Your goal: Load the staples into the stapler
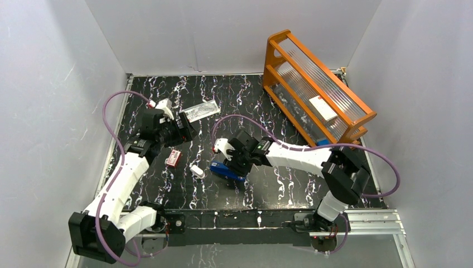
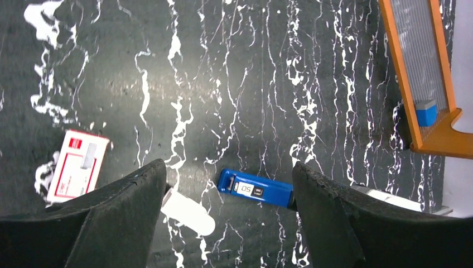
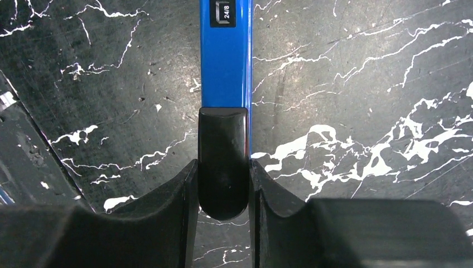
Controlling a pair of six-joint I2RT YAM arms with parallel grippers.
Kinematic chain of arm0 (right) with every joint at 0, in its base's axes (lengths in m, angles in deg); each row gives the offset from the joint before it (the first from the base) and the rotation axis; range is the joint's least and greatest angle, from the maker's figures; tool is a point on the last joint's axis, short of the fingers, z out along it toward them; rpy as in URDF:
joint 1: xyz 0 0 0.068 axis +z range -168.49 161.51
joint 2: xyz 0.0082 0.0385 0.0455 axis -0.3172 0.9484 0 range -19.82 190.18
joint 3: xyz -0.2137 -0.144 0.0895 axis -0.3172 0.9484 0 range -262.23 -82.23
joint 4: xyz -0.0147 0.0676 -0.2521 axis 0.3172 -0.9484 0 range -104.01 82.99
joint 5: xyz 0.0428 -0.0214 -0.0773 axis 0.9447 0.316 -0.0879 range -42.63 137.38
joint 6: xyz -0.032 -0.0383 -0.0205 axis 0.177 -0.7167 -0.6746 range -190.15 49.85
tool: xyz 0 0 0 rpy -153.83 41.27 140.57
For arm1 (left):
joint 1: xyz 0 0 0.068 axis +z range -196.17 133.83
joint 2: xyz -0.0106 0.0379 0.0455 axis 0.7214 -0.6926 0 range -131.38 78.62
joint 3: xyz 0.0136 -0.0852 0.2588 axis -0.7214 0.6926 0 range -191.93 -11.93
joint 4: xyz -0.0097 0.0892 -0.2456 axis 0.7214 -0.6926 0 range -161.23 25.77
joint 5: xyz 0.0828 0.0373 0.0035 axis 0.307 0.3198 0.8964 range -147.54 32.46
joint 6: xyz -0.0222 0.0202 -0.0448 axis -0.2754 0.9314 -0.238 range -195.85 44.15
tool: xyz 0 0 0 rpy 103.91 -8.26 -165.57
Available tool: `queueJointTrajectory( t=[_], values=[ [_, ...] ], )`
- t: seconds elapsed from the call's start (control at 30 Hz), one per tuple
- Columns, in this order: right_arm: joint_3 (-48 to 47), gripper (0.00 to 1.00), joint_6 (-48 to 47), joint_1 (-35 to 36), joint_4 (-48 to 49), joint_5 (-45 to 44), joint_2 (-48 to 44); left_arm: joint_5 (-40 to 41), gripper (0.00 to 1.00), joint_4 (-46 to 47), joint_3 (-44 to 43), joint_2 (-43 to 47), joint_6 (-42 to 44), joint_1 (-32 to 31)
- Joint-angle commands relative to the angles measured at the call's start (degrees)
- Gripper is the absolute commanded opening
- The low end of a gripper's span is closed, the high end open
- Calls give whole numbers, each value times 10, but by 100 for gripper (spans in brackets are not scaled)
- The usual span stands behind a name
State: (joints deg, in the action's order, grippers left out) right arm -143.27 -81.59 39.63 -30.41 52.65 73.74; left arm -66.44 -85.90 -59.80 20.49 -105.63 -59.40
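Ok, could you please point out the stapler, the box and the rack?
stapler (image 2: pixel 255 190), left wrist view, top face.
box (image 2: pixel 78 164), left wrist view, printed face.
rack (image 1: pixel 360 120), top view, orange end rail.

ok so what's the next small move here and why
Probably bring the open left gripper over to the stapler and lift its blue top. The right gripper pinches its black end, the stapler looks shut, and nothing is in the left jaws.
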Motion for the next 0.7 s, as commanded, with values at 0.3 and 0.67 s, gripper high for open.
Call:
queueJointTrajectory(
  t=[0.3,0.67],
  values=[
    [154,73,115,-48,163,34,-182,-205,79,110,-74,-76,244,-32],
    [327,72,306,-122,189,-2,-406,-364,82,23,-91,-161,651,-223]
  ],
)
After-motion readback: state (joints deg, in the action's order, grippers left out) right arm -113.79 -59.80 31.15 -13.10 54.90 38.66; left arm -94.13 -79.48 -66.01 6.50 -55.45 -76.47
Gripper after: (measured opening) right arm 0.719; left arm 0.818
